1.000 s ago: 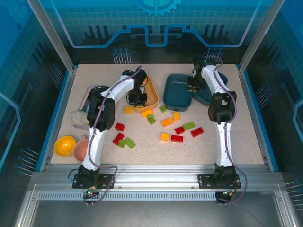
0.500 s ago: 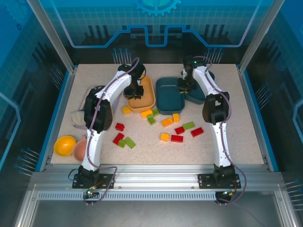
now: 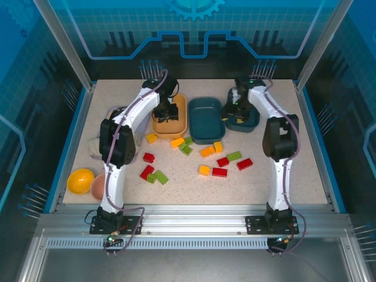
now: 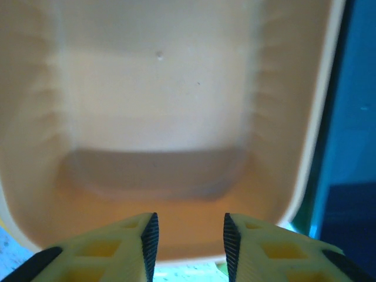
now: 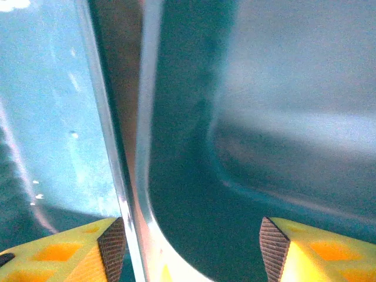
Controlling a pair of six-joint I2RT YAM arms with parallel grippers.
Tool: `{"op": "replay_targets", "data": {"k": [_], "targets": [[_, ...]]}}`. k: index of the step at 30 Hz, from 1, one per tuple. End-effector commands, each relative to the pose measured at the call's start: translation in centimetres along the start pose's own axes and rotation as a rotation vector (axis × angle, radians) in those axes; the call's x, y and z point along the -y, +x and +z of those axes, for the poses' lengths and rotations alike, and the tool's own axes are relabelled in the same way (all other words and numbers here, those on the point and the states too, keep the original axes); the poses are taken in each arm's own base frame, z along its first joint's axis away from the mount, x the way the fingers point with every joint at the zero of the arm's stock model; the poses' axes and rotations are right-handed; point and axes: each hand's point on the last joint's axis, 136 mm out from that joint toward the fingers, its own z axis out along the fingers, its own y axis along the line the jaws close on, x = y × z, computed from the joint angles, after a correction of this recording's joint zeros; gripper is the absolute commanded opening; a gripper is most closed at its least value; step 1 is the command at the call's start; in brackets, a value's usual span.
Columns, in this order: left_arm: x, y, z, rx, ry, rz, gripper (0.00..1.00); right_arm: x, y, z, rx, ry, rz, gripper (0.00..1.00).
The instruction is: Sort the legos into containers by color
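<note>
Left gripper (image 4: 190,223): narrowly parted, pinching nothing, at near wall of yellow-orange tub (image 3: 171,127). Right gripper (image 5: 191,226): spread wide, straddling rim of outer teal tub (image 3: 247,122). Legos (image 3: 207,151) loose on table (image 3: 294,164), near tubs. Expect tub tipping or sliding into bricks if clamped and pulled.

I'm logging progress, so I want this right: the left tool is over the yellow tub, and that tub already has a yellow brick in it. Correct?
Not quite. The left tool is over the yellow tub, but that tub is empty: the left wrist view shows a bare floor with no brick in it.
</note>
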Motion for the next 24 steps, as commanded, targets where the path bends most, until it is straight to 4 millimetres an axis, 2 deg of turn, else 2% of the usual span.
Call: {"op": "replay_targets", "data": {"k": [1,4,7,10,15,24], "targets": [[3.1,0.9,-4.0,0.054,0.152,-0.038,0.40,1.1,-1.9,-3.1,0.116,-0.054,0.064,0.65],[3.9,2.5,-4.4,0.039,0.199,-0.069,0.42,2.6,-1.6,-2.9,0.101,-0.024,0.096,0.65],[4.1,3.7,-4.9,0.051,0.258,-0.124,0.42,4.0,-1.1,-1.6,0.056,0.007,0.139,0.57],[3.8,4.8,-5.5,0.069,0.292,-0.160,0.43,4.4,-0.3,-0.1,0.001,0.037,0.134,0.51],[3.1,6.5,-6.6,0.078,0.322,-0.186,0.43,4.0,1.5,1.1,-0.065,0.110,0.071,0.38],[1.7,9.5,-7.0,0.082,0.346,-0.228,0.47,2.0,7.5,1.2,-0.139,0.146,0.009,0.36]]}}
